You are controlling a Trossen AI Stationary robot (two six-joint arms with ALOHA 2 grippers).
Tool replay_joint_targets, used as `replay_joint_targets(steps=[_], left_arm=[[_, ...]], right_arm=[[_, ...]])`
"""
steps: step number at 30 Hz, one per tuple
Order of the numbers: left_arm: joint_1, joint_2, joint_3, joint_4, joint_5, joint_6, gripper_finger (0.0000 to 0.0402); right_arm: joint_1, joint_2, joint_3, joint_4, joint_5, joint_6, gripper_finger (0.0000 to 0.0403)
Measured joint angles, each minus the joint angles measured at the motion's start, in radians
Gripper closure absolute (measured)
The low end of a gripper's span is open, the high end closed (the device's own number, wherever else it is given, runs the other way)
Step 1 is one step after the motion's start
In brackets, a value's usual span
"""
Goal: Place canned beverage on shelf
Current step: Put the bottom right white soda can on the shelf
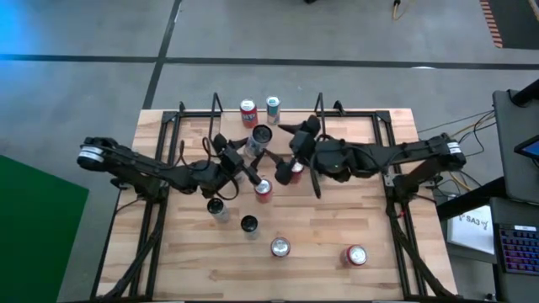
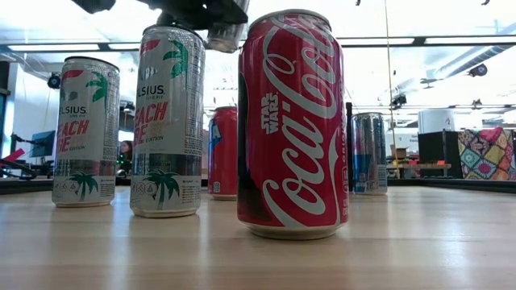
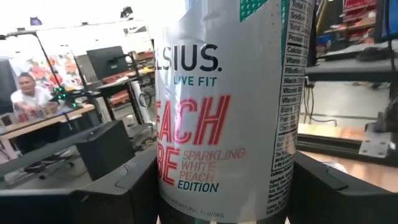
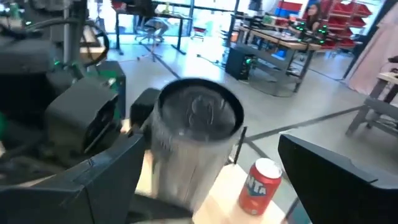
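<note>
A white and silver Celsius can (image 3: 230, 112) is held up above the table by my left gripper (image 3: 224, 180), which is shut on it. From above, this can (image 1: 259, 136) hangs just in front of the shelf (image 1: 216, 105), a thin black rod rack at the table's far edge. A red can (image 1: 248, 112) and a slim can (image 1: 273, 108) stand on the shelf's wooden floor. My right gripper (image 4: 217, 186) is open and faces the held can (image 4: 196, 124) from the table's right side, its fingers short of it. My left gripper pinches the can's side wall (image 3: 168, 186) between its two fingers (image 3: 124, 186), one on either side of the lower part of the can. The fingers come in level from the table's left. The can stands upright in the hold, lifted clear of the table.
Several cans stand on the table nearer the front: a red Coca-Cola can (image 2: 292, 125), two Celsius cans (image 2: 167, 121) (image 2: 86, 133), a red one (image 1: 264, 189) and a dark one (image 1: 249, 224). Black side frames (image 1: 156, 210) (image 1: 396, 210) flank the table.
</note>
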Motion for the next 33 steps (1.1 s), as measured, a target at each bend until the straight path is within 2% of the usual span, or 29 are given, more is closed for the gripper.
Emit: replay_joint_targets(steps=[6, 15, 19, 26, 33], left_arm=[[0.002, 0.011, -0.001, 0.034, -0.015, -0.003, 0.0164], [0.002, 0.01, -0.001, 0.045, -0.002, 0.002, 0.016], [0.002, 0.011, -0.001, 0.046, -0.005, 0.001, 0.0159], [0.003, 0.01, -0.002, 0.05, -0.014, 0.0, 0.0141], [0.002, 0.008, -0.001, 0.044, 0.033, -0.004, 0.0092]], right_arm=[[-0.035, 0.051, -0.001, 0.074, -0.082, -0.043, 0.0044], [-0.075, 0.097, 0.002, 0.204, -0.106, -0.082, 0.005], [-0.105, 0.105, 0.002, 0.211, -0.125, -0.061, 0.0077], [-0.125, 0.109, 0.003, 0.214, -0.182, -0.058, 0.0165], [-0.126, 0.109, 0.001, 0.181, -0.185, -0.085, 0.0165]])
